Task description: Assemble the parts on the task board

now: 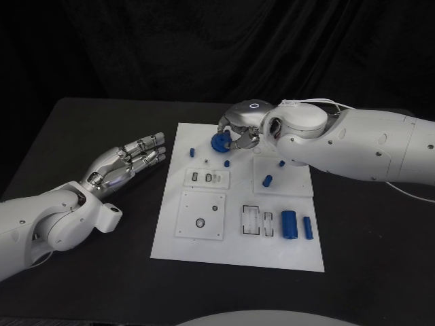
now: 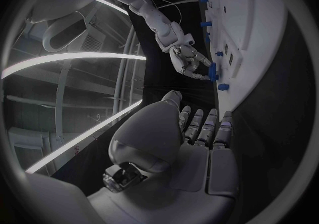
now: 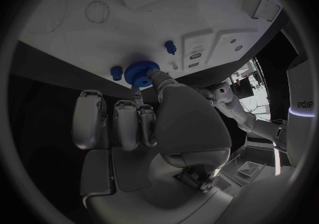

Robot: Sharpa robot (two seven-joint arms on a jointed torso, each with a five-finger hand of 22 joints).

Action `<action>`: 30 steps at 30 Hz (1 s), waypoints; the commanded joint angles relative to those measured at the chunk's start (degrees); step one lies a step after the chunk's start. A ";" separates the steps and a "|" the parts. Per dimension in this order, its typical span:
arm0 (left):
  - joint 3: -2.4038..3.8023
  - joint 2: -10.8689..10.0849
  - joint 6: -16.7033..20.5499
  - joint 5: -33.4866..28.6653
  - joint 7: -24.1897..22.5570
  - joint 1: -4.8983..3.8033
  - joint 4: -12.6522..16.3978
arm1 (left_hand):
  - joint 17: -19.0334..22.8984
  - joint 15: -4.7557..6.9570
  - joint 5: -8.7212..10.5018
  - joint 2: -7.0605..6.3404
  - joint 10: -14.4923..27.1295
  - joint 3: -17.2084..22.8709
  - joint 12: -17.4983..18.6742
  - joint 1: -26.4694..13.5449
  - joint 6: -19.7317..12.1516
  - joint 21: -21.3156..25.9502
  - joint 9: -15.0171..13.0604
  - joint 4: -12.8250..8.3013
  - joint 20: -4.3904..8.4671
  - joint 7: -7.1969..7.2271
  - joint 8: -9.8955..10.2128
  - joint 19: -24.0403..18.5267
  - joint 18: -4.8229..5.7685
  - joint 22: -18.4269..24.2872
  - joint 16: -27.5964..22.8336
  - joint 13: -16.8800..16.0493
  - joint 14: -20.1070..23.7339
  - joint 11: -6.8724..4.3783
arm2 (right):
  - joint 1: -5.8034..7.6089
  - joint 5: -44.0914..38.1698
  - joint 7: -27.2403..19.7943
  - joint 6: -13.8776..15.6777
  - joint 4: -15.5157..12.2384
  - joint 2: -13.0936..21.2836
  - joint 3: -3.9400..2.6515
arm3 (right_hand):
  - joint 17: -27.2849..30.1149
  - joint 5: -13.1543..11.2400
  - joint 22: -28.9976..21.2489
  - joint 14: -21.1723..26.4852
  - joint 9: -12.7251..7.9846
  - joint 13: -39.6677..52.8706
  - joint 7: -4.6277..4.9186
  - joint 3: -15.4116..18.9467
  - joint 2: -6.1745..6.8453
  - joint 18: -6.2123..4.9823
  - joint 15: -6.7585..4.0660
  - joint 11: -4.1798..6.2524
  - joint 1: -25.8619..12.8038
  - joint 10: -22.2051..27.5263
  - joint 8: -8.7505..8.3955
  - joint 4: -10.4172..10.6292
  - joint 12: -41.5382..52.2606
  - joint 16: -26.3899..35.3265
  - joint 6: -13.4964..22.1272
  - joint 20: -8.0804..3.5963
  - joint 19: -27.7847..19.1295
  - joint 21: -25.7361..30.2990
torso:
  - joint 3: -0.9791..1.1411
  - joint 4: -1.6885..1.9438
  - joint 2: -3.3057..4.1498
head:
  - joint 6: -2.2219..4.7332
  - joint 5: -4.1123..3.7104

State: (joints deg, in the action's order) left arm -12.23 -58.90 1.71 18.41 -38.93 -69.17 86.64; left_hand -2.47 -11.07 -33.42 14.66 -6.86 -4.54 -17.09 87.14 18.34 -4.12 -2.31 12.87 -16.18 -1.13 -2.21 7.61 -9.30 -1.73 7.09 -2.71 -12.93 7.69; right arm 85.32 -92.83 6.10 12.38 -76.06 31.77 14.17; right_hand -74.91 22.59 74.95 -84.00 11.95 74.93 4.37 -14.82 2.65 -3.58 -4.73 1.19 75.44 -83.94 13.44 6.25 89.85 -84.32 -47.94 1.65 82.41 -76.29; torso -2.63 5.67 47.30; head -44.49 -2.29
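Observation:
The white task board [image 1: 239, 234] lies in the middle of the table. My right hand [image 1: 241, 132] hovers over its far edge and pinches a blue toothed gear [image 1: 219, 141] between thumb and fingers; the right wrist view shows the gear [image 3: 141, 71] close above the board [image 3: 73, 22]. My left hand [image 1: 129, 160] is held flat over the black table left of the board, fingers apart and empty. In the left wrist view the flat left hand [image 2: 199, 128] points toward the right hand [image 2: 189, 60] and the gear [image 2: 212, 72].
Small blue pegs stand on the board's far half [image 1: 191, 151], [image 1: 268, 180]. Two blue cylinders [image 1: 289, 224], [image 1: 308, 228] lie side by side near its right edge. Square recessed plates [image 1: 201, 216] sit on the board's left half. Black table surrounds the board.

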 commanded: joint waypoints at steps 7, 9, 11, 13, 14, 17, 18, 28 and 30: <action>0.05 -0.16 -0.25 -0.06 -12.26 0.02 0.20 | 0.00 -0.23 -0.18 0.04 0.01 0.27 -0.37 0.10 0.19 0.10 -0.03 -0.09 -0.40 -0.05 -0.17 -0.02 -0.29 -0.07 0.04 -0.03 0.01 0.43 | -0.20 0.00 1.02 -2.18 0.70 -0.56 -0.07 | -10.13 -0.32 4.94 -4.18 9.95 15.07 0.13 -1.54 1.03 -0.35 0.54 -0.43 -0.41 -6.06 -2.80 0.02 0.15 1.16 2.65 0.54 -0.45 1.42 | 0.01 0.11 0.00 | -0.11 -0.19; 0.05 -0.10 -0.29 -0.06 -12.25 0.02 0.16 | 0.00 -0.25 -0.16 -0.01 -0.01 0.33 -0.43 0.05 0.23 0.09 -0.04 -0.11 -0.40 -0.08 -0.18 -0.01 -0.28 -0.08 0.06 -0.04 -0.01 0.46 | -0.21 0.00 1.11 -2.51 0.68 -0.60 -0.07 | -9.83 -0.62 4.71 -4.04 8.14 15.07 -0.09 -2.02 1.35 -0.47 0.48 -0.30 -0.40 -6.06 -5.47 -0.06 0.15 1.72 5.02 0.51 -0.69 2.05 | -0.06 0.04 -0.02 | -0.13 -0.18; 0.05 -0.03 -0.35 -0.06 -12.24 0.02 0.11 | 0.00 -0.25 -0.16 -0.01 -0.01 0.33 -0.43 0.05 0.23 0.09 -0.04 -0.11 -0.40 -0.08 -0.18 -0.01 -0.28 -0.08 0.06 -0.04 -0.01 0.46 | -0.22 0.00 1.27 -2.98 0.68 -0.64 -0.07 | -9.74 -0.95 4.63 -3.99 6.49 15.07 -0.38 -2.30 1.48 -0.53 0.32 -0.08 -0.32 -6.06 -7.58 -0.27 0.15 1.97 7.13 0.39 -0.78 2.43 | -0.06 -0.02 -0.03 | -0.13 -0.13; 0.05 0.02 -0.40 -0.06 -12.23 0.02 0.08 | 0.00 -0.25 -0.16 -0.01 -0.01 0.33 -0.43 0.05 0.23 0.09 -0.04 -0.11 -0.40 -0.08 -0.18 -0.01 -0.28 -0.08 0.06 -0.04 -0.01 0.46 | -0.24 0.00 1.42 -3.28 0.70 -0.66 -0.07 | -9.74 -1.00 4.65 -3.98 5.79 15.07 -0.64 -2.36 1.52 -0.55 0.20 0.12 -0.28 -6.06 -8.38 -0.37 0.15 2.02 8.02 0.29 -0.79 2.53 | -0.08 0.03 -0.05 | -0.17 -0.17; 0.05 0.06 -0.43 -0.06 -12.22 0.02 0.06 | 0.00 -0.25 -0.16 -0.01 -0.01 0.33 -0.43 0.05 0.23 0.09 -0.04 -0.11 -0.40 -0.08 -0.18 -0.01 -0.28 -0.08 0.06 -0.04 -0.01 0.46 | -0.24 0.00 1.56 -3.49 0.72 -0.67 -0.07 | -9.78 -1.01 4.66 -4.00 4.91 14.91 -0.77 -2.41 1.48 -0.55 0.10 0.22 -0.27 -5.92 -9.06 -0.42 0.07 2.00 9.70 0.23 -0.78 2.57 | -0.09 0.10 -0.05 | -0.20 -0.24; 0.05 0.13 -0.51 -0.06 -12.19 0.02 0.00 | 0.00 -0.25 -0.16 -0.01 -0.01 0.33 -0.43 0.05 0.23 0.09 -0.04 -0.11 -0.40 -0.08 -0.18 -0.01 -0.28 -0.08 0.06 -0.04 -0.01 0.46 | -0.27 0.00 1.86 -3.94 0.81 -0.65 -0.07 | -9.55 -0.87 4.32 -3.87 3.40 13.46 -0.82 -2.60 1.47 -0.69 0.04 0.31 -0.05 -4.65 -9.84 -0.71 -0.74 2.42 11.83 0.12 -1.10 3.30 | -0.08 0.08 -0.06 | -0.19 -0.26; 0.05 0.14 -0.53 -0.06 -12.19 0.02 -0.02 | 0.00 -0.25 -0.16 -0.01 -0.01 0.33 -0.43 0.05 0.23 0.09 -0.04 -0.11 -0.40 -0.08 -0.18 -0.01 -0.28 -0.08 0.06 -0.04 -0.01 0.46 | -0.27 0.00 1.92 -4.01 0.84 -0.64 -0.07 | -9.55 -0.80 4.34 -3.86 2.51 12.80 -0.81 -2.70 1.46 -0.69 0.03 0.31 0.06 -4.08 -10.14 -0.87 -1.13 2.46 13.36 0.10 -1.11 3.36 | -0.07 0.06 -0.06 | -0.20 -0.24; 0.05 0.43 -0.88 -0.06 -12.10 0.03 -0.37 | 0.00 -0.27 -0.14 -0.05 0.01 0.42 -0.43 0.01 0.20 0.11 -0.03 -0.15 -0.41 -0.12 -0.19 -0.03 -0.26 -0.07 0.07 -0.03 0.00 0.50 | -0.36 0.00 2.52 -4.84 0.98 -0.36 -0.07 | -9.30 0.21 4.00 -3.68 1.11 11.22 -0.65 -3.49 1.34 -0.85 0.09 0.22 1.03 -2.75 -10.09 -1.95 -2.17 3.01 14.16 0.11 -1.49 4.33 | -0.09 0.04 -0.06 | -0.31 -0.21; 0.05 0.50 -0.94 -0.06 -12.10 0.03 -0.44 | -0.01 -0.29 -0.13 -0.06 0.01 0.48 -0.45 -0.01 0.32 0.09 -0.05 -0.17 -0.41 -0.18 -0.21 -0.01 -0.25 -0.08 0.10 -0.03 -0.04 0.52 | -0.39 0.00 2.56 -4.88 0.94 -0.23 -0.07 | -9.27 0.31 3.97 -3.66 1.22 11.20 -0.61 -3.57 1.32 -0.87 0.12 0.18 1.07 -2.73 -9.96 -2.03 -2.19 3.08 13.50 0.12 -1.54 4.42 | -0.08 0.09 -0.07 | -0.34 -0.23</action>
State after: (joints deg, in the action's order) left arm -12.22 -58.51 1.56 18.41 -38.93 -69.17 86.17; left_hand -2.47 -11.07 -33.42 14.66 -6.86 -4.39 -17.31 87.14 18.34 -4.12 -2.31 12.72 -16.18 -1.13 -2.21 7.61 -9.30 -1.73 7.09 -2.71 -12.93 7.68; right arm 85.14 -92.66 7.14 8.96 -75.13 31.38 14.09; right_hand -74.91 22.60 74.93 -84.00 13.10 74.93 3.66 -18.44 4.14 -3.58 -4.74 1.11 76.24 -84.03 3.37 4.66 87.85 -81.44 -34.19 1.85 81.18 -72.10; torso -2.70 5.73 47.23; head -44.80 -2.50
